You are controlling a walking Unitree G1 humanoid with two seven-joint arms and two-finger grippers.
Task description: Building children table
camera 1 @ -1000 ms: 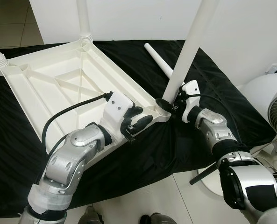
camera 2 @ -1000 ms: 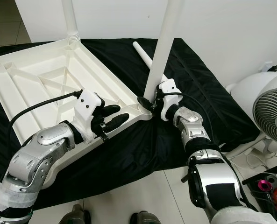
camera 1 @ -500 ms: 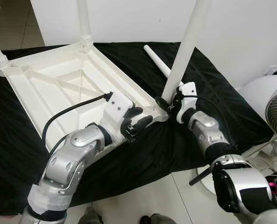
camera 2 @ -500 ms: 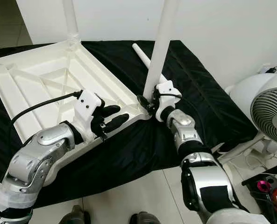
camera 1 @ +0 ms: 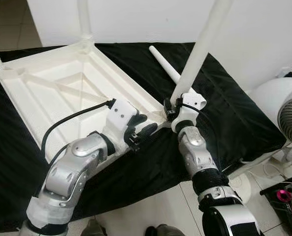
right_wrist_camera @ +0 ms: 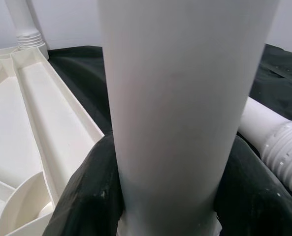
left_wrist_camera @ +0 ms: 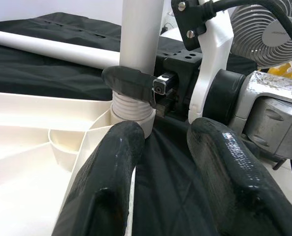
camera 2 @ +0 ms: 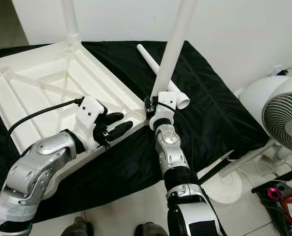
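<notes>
An upturned white plastic table top (camera 1: 37,93) lies on a black cloth (camera 1: 224,118). Two white legs (camera 1: 84,24) stand in its far corners. A third leg (camera 1: 200,44) stands slightly tilted in the near right corner socket, and my right gripper (camera 1: 172,105) is shut on its base, seen close in the right wrist view as the leg (right_wrist_camera: 185,98) between black fingers (right_wrist_camera: 86,196). My left gripper (camera 1: 149,123) is open, its fingers (left_wrist_camera: 106,187) above the table rim just beside that corner. A loose fourth leg (camera 1: 165,66) lies on the cloth behind.
A white fan (camera 2: 283,113) on a round base stands at the right, off the cloth. A white wall (camera 1: 264,29) runs close behind. Pale floor tiles (camera 1: 160,206) show in front of the cloth's near edge. A pink item (camera 2: 278,192) sits at the far right.
My right forearm has swung from the right side round to the near side of the leg, still shut on its base. The left gripper has stayed above the rim.
</notes>
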